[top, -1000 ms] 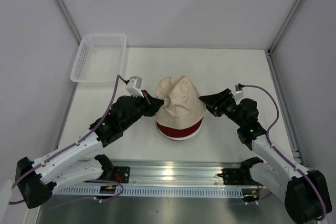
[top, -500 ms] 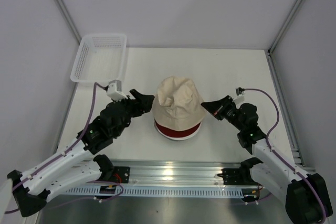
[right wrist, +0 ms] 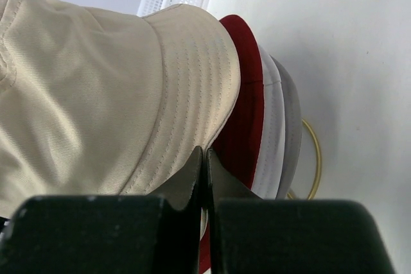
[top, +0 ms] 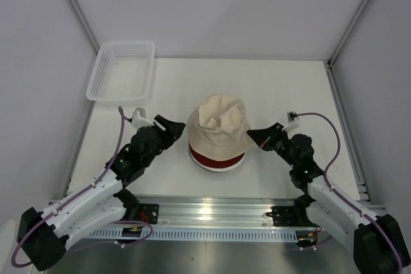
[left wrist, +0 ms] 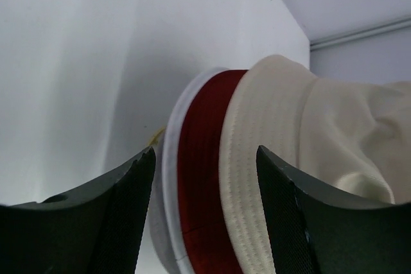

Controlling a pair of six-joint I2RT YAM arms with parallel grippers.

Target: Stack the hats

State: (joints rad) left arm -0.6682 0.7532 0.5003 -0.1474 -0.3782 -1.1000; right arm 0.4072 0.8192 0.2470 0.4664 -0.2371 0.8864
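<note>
Several hats sit stacked in the middle of the table. The beige hat (top: 218, 120) is on top, with the dark red hat's brim (top: 218, 158) showing under it. In the right wrist view the brims lie in layers: beige hat (right wrist: 96, 81), dark red hat (right wrist: 247, 94), white hat (right wrist: 270, 113), grey hat (right wrist: 292, 120). My left gripper (top: 174, 126) stands open just left of the stack, and the brims (left wrist: 202, 158) show between its fingers (left wrist: 138, 184). My right gripper (top: 252, 135) is shut on the beige brim.
A white mesh basket (top: 122, 72) stands at the back left of the table. A gold wire stand (right wrist: 314, 158) peeks out under the stack. Grey walls close in the table on three sides, and the arms' rail (top: 212, 213) runs along the near edge.
The left gripper has opened, let go of the beige hat and pulled back to the lower left. The right gripper has shut on the beige brim. The beige hat has settled onto the stack.
</note>
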